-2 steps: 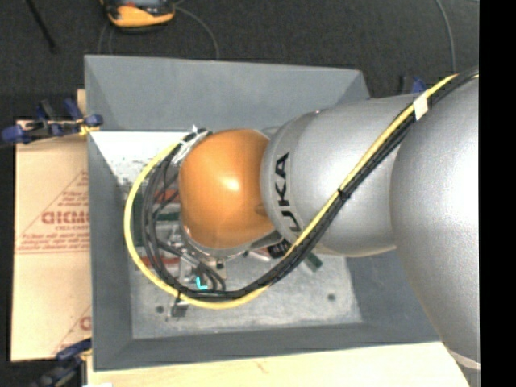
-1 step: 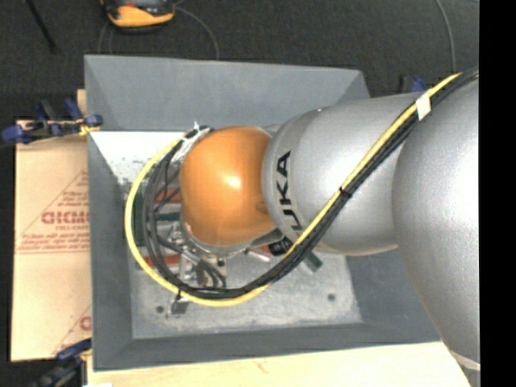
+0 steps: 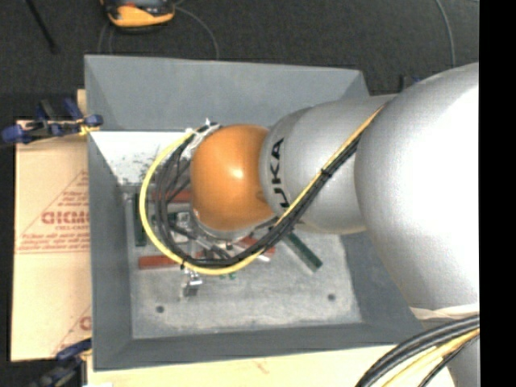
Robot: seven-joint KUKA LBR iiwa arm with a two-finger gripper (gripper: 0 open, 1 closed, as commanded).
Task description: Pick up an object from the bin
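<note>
**Entry: bin pick, arm low in the bin**

1. Gripper [image 3: 193, 276]. Sits low over the left-centre of the floor, tucked beneath the orange wrist cover [image 3: 230, 176]. From where I stand I cannot tell whether the jaws are apart or together, nor whether anything sits between them.

2. Reddish-brown flat strip [image 3: 153, 261]. Lies flat on the floor just to the view's left of the gripper, and its near end runs under the wrist. It is the nearest thing and, in my judgement, the likeliest pick, though nothing confirms that.
   - Risk: it looks thin and flush with the floor, so a closing grip may skate over it or nudge it aside.
   - Risk: a descent that goes too deep would press metal on metal.

3. Dark green bar [image 3: 305, 252]. Lies slanted, poking out from under the arm on the view's right, and its other end is hidden.
   - Risk: if that hidden end reaches the gripper, both pieces may be pinched together and one may drop on the lift.

4. Yellow cable loop [image 3: 147, 208]. Hangs with black leads round the wrist, near the left wall.
   - Risk: the loop hangs low enough that it may catch on the strip or the wall as the arm rises.

5. Grey bin [image 3: 242, 87]. Has sloped walls, and the floor is bare toward the front.
   - Risk: a dropped piece could slide out of reach of the next attempt.
</note>
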